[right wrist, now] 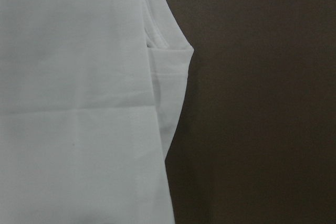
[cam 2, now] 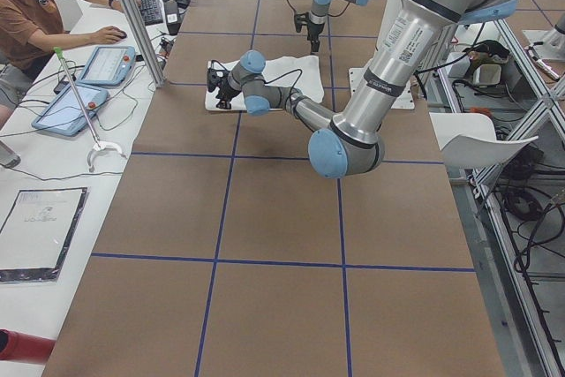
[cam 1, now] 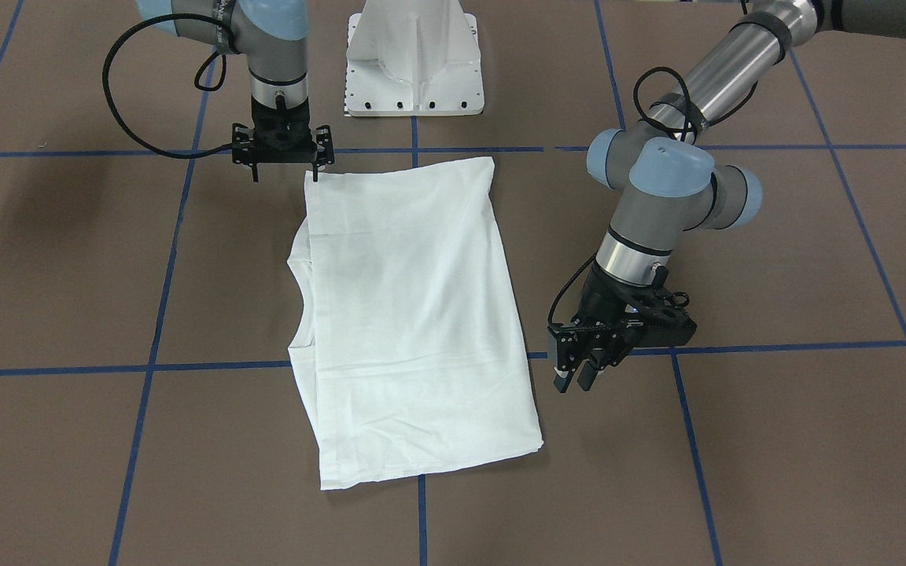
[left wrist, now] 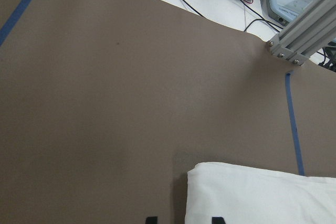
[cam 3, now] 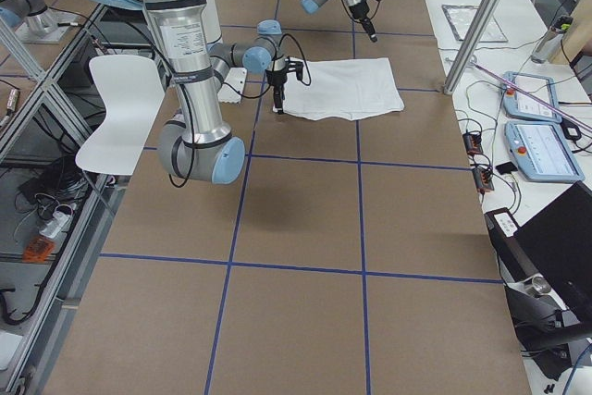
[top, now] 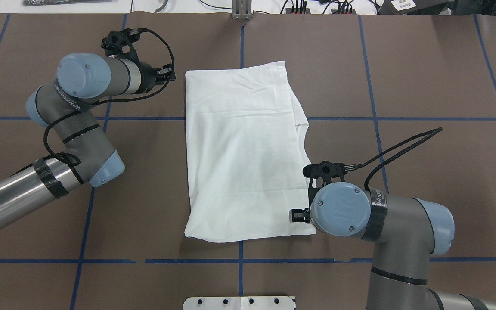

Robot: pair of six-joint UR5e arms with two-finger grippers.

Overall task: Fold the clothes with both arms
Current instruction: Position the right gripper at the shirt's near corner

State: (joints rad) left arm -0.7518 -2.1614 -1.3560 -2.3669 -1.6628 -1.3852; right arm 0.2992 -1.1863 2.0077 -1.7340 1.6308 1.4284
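Note:
The white T-shirt [cam 1: 414, 314] lies flat on the brown table, folded lengthwise into a long rectangle; no text, collar or label shows. It also shows in the overhead view [top: 243, 150]. My left gripper [cam 1: 575, 381] hovers open beside the shirt's far corner, clear of the cloth. In the left wrist view its two fingertips [left wrist: 151, 220] stand apart at the bottom edge, astride the shirt's edge [left wrist: 262, 198]. My right gripper [cam 1: 286, 169] is open wide at the shirt's near corner, one finger at the hem. The right wrist view shows only cloth [right wrist: 79, 103] and table.
The white pedestal base [cam 1: 414, 71] stands at the robot's edge of the table. Blue tape lines [cam 1: 217, 365] cross the brown table. An operator [cam 2: 26, 15] sits with tablets [cam 2: 106, 64] beyond the far edge, by an aluminium post [left wrist: 304, 30].

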